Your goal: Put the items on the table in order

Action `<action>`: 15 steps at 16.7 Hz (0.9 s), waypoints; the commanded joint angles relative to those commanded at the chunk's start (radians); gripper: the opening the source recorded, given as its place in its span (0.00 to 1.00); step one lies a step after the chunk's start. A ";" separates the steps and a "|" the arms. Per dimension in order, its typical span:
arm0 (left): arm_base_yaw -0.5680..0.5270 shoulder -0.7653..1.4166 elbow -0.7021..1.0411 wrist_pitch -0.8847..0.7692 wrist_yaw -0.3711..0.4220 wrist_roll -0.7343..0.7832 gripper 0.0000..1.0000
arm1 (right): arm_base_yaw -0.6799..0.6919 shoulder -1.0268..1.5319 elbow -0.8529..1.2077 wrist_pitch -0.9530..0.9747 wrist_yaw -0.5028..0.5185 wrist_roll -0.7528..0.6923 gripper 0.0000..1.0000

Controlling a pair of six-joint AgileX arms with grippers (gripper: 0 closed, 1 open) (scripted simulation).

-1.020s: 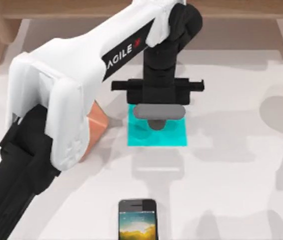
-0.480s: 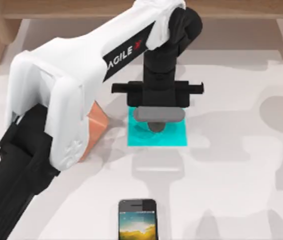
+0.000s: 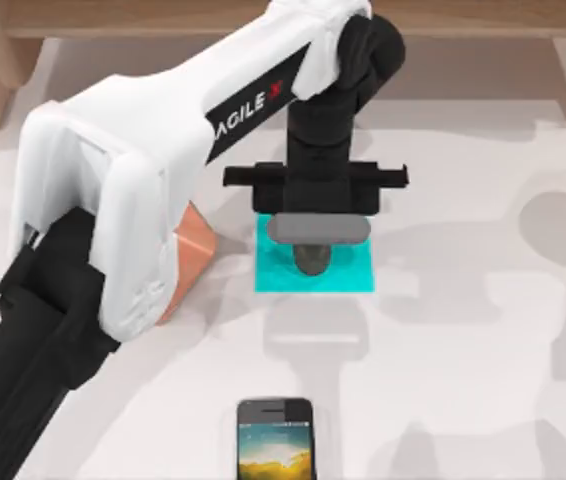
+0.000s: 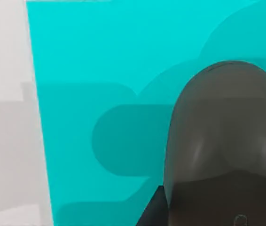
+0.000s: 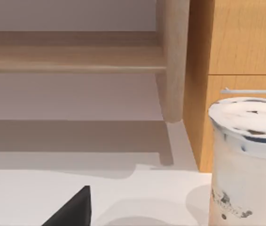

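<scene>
Over the pad (image 3: 348, 275), left gripper (image 3: 313, 250) is hanging directly above the mouse (image 3: 311, 258), which is sitting mid-pad; jaw state: cannot tell. Phone (image 3: 275, 438) is lying at 6 o'clock from the pad, long axis 12–6, left arm nearer.

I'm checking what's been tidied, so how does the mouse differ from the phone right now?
The mouse is a dark grey rounded oval; the phone is a flat rectangle with a colourful screen. The mouse sits on the cyan pad beneath the left gripper; the phone lies on bare table, away from it.
</scene>
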 joint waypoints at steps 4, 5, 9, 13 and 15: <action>0.000 0.000 0.000 0.000 0.000 0.000 0.98 | 0.000 0.000 0.000 0.000 0.000 0.000 1.00; 0.000 0.000 0.000 0.000 0.000 0.000 1.00 | 0.000 0.000 0.000 0.000 0.000 0.000 1.00; 0.000 0.000 0.000 0.000 0.000 0.000 1.00 | 0.000 0.000 0.000 0.000 0.000 0.000 1.00; 0.002 0.000 0.000 0.000 0.000 0.000 1.00 | 0.000 0.000 0.000 0.000 0.000 0.000 1.00; 0.001 -0.004 -0.001 0.001 0.000 -0.008 1.00 | 0.000 0.000 0.000 0.000 0.000 0.000 1.00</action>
